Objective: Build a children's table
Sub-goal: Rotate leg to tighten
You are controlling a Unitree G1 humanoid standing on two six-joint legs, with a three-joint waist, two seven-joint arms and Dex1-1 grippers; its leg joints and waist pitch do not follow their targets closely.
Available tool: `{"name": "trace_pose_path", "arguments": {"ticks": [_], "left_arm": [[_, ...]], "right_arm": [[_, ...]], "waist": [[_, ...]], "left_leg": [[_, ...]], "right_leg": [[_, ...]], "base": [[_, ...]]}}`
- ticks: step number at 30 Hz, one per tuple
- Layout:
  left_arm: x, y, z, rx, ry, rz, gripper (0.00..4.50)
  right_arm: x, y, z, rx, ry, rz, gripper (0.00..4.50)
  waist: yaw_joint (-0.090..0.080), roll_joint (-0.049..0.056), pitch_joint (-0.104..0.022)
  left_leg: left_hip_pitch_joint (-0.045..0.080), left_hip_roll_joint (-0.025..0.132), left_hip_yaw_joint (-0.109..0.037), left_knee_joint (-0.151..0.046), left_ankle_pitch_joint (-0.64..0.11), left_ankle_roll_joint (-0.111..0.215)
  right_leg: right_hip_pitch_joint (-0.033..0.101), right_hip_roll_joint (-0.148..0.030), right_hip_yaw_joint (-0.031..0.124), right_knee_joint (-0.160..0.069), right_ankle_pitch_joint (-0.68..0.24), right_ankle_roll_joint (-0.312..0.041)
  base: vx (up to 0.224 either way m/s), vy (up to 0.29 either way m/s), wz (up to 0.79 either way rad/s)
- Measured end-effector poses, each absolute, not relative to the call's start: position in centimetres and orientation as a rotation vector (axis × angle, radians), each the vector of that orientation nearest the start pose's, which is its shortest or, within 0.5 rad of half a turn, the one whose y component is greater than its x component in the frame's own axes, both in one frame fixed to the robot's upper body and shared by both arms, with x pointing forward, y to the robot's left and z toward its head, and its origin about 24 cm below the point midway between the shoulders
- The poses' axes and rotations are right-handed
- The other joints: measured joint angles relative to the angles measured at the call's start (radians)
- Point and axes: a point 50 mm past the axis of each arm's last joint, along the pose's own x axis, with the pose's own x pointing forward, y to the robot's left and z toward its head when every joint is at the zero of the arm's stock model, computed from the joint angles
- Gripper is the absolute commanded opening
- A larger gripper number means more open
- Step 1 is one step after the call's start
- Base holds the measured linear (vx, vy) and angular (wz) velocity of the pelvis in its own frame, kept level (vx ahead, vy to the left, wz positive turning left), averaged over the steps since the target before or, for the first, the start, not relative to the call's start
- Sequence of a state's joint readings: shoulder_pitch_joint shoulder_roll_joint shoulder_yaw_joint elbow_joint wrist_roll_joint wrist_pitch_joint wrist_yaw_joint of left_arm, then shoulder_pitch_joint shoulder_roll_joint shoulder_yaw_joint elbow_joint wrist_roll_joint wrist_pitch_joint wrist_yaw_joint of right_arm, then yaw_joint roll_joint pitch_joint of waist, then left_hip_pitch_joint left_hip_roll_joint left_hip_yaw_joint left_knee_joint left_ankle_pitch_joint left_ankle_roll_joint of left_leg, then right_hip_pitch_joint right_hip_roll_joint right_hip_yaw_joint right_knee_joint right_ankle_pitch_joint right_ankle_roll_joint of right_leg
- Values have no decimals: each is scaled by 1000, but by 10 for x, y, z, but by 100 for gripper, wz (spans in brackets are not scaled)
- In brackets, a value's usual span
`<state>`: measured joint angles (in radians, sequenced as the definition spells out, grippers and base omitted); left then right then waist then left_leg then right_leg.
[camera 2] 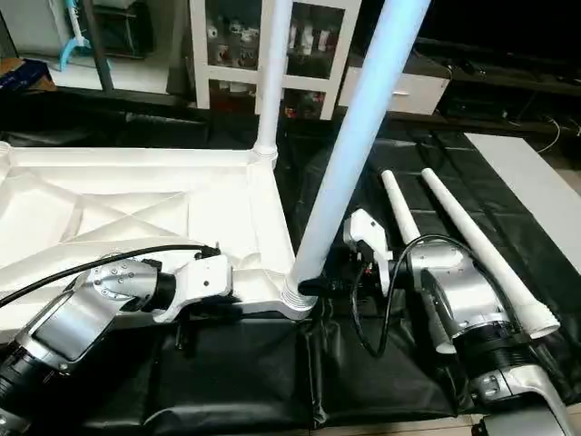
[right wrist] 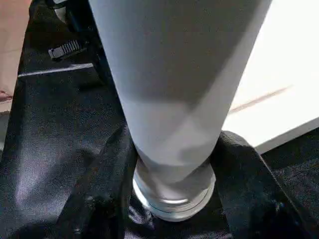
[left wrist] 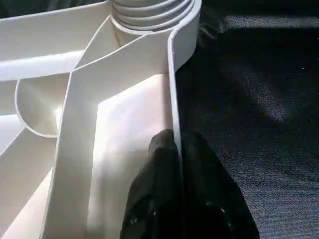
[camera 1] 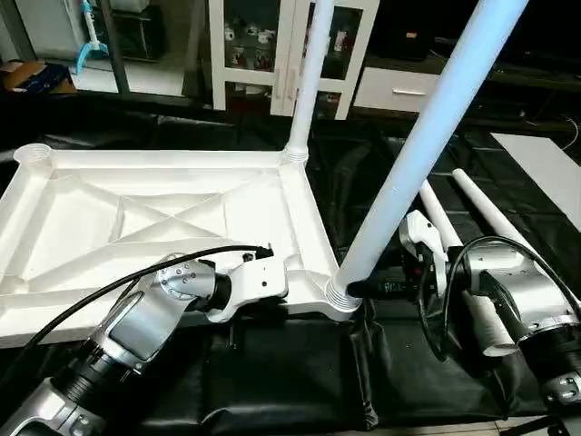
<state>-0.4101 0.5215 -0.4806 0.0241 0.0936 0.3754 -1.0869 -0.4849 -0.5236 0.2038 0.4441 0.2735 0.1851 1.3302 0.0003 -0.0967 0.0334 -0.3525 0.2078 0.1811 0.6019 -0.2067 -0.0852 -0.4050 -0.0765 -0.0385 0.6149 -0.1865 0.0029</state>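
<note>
The white table top (camera 1: 136, 209) lies upside down on black cloth, its X ribs facing up. One leg (camera 1: 307, 82) stands in its far right corner socket. A second leg (camera 1: 427, 136) rises, leaning right, from the near right corner socket. My right gripper (right wrist: 172, 164) is at the base of this leg, a black finger pressed to each side of it. In the left wrist view my left gripper (left wrist: 177, 139) is shut on the top's thin near rim (left wrist: 174, 74), just short of the near right socket. Two loose legs (camera 2: 399, 213) (camera 2: 472, 245) lie on the cloth to the right.
The far left corner socket (camera 1: 32, 154) stands empty. A flat white board (camera 1: 545, 173) lies at the far right. A white glass-fronted cabinet (camera 1: 272, 45) stands behind the work. Black cloth (camera 1: 272, 381) covers the floor in front of the top.
</note>
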Motion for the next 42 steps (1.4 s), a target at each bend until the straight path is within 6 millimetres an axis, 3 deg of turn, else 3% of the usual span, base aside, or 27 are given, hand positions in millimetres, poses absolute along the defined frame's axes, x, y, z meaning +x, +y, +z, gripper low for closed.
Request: {"name": "trace_pose_path", "arguments": {"ticks": [8,12,16,20,27,32,33,36,39,42], "left_arm": [[270,118,61,647,515,-1320,0],[278,118,61,560,558,-1192,0],[283,109,61,493,567,-1104,0],[289,101,61,446,570,-1010,0],[300,94,62,440,553,-869,0],[301,94,63,439,550,-860,0],[300,94,63,442,550,-861,0],[297,92,65,441,544,-900,0],[295,91,67,443,540,-923,0],[295,93,68,457,536,-945,0]], "right_arm": [[299,-175,67,-114,368,1341,193],[307,-168,57,-23,330,1190,193],[310,-166,51,18,312,1042,192],[315,-150,47,56,278,848,191],[324,-100,45,35,201,459,189],[322,-93,44,46,177,423,189],[321,-93,45,56,164,442,259],[311,-103,42,58,147,496,262],[307,-109,42,56,150,502,298],[304,-115,47,90,166,531,323]], "waist": [[-5,-1,0],[-21,-2,0],[-24,-8,1],[-30,-13,1],[-46,-17,0],[-47,-17,0],[-46,-17,0],[-40,-15,2],[-23,-13,3],[-19,-13,4]], "left_leg": [[0,0,0,0,0,0],[0,0,0,1,0,0],[-1,0,-1,1,0,-1],[1,0,-2,1,0,-1],[0,0,-6,0,1,-3],[-3,-1,-7,-1,1,-3],[-4,-1,-7,-1,1,-3],[-9,-1,-8,-1,1,-3],[-13,-1,-7,-1,1,-3],[-13,0,-7,-1,1,-3]], "right_leg": [[0,0,0,0,0,0],[1,0,0,0,1,-2],[0,0,0,0,2,-2],[0,1,-1,0,2,-2],[-5,3,-2,-1,2,0],[-6,2,-2,-3,5,-4],[-7,3,-2,-2,5,-4],[-10,3,-3,-3,5,-4],[-14,3,-3,-3,5,-4],[-14,3,-3,-3,5,-4]], "base": [[0,0,0],[0,0,0],[0,0,0],[0,0,0],[0,0,0],[0,0,0],[0,0,0],[0,0,0],[0,0,0],[0,0,0]]}}
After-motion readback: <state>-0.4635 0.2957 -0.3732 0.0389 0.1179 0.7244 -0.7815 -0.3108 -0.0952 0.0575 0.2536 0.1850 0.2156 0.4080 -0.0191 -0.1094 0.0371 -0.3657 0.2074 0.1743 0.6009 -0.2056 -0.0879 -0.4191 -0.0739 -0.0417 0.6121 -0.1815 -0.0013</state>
